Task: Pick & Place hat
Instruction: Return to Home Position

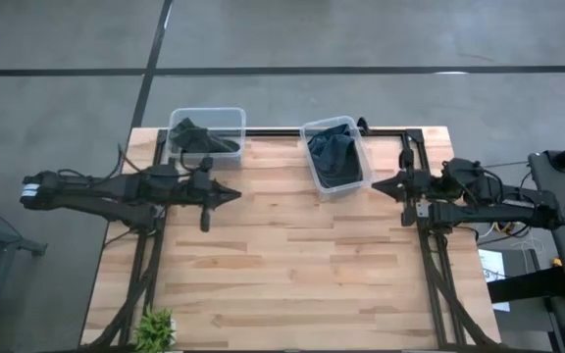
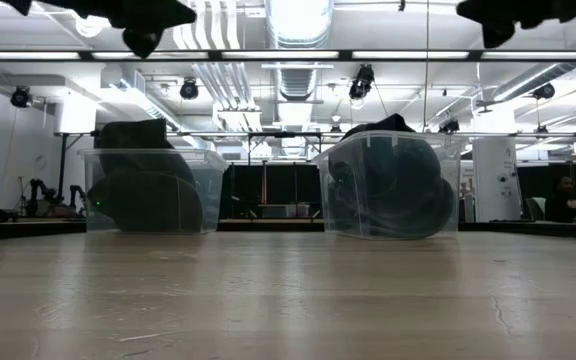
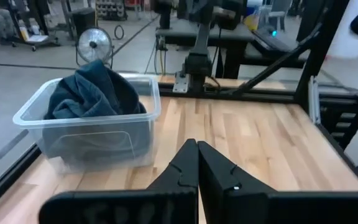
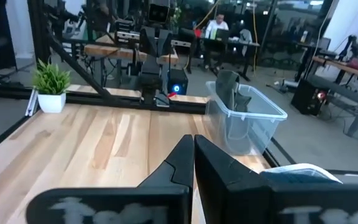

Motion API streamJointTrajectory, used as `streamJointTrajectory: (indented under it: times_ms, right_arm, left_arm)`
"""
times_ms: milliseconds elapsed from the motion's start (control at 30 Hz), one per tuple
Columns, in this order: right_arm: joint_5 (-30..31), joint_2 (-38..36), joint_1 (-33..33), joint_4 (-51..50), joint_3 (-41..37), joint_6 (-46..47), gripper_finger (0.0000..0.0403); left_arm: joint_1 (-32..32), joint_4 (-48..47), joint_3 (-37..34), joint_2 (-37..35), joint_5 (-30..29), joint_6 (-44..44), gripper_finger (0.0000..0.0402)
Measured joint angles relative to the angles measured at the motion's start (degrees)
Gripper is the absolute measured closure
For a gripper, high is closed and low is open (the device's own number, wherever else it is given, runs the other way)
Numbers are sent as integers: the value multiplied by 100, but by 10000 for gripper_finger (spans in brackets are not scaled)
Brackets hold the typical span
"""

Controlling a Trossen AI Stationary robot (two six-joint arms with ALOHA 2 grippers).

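Two clear plastic bins stand on the wooden table near its far edge. The left bin (image 1: 207, 132) (image 4: 244, 118) (image 2: 153, 190) holds a black hat (image 1: 202, 137). The right bin (image 1: 336, 157) (image 3: 92, 124) (image 2: 388, 185) is filled with crumpled dark blue hats (image 1: 333, 155) (image 3: 98, 93). My left gripper (image 1: 235, 195) (image 3: 196, 149) hovers shut above the table, just nearer than the left bin, pointing right. My right gripper (image 1: 376, 184) (image 4: 193, 144) hovers shut beside the right bin's near right corner, pointing left. Neither touches anything.
A small potted plant (image 1: 155, 328) (image 4: 51, 87) stands at the table's near left corner. A black frame rail (image 1: 400, 132) runs along the far edge and down both sides. Bare wood (image 1: 302, 255) lies between the two grippers and toward the near edge.
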Motion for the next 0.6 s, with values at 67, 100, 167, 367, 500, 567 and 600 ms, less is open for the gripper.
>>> streamJointTrajectory:
  times_ms: [67, 100, 167, 367, 500, 567, 600]
  right_arm:
    - [0, -295, 0, 10, -213, 7, 394]
    - [0, -431, 0, 31, -316, 20, 394]
    - [-2, -720, 0, 107, -549, 44, 394]
    - [425, -1376, 0, 1112, -1223, 418, 394]
    - [932, -1658, -2, 1305, -1705, 688, 394]
    - [905, -1772, -2, 1339, -1949, 660, 394]
    - [880, -1816, -1, 1447, -2061, 604, 394]
  left_arm:
    - [0, 60, -195, -307, 2, -84, 401]
    - [0, 92, -293, -450, 4, -148, 401]
    - [0, 255, -542, -727, 7, -214, 401]
    - [0, 743, -1429, -1383, -37, -183, 401]
    - [0, 1252, -1950, -1694, -42, -238, 401]
    - [0, 1427, -2128, -1805, -42, -265, 401]
    - [0, 1486, -2215, -1861, -44, -268, 401]
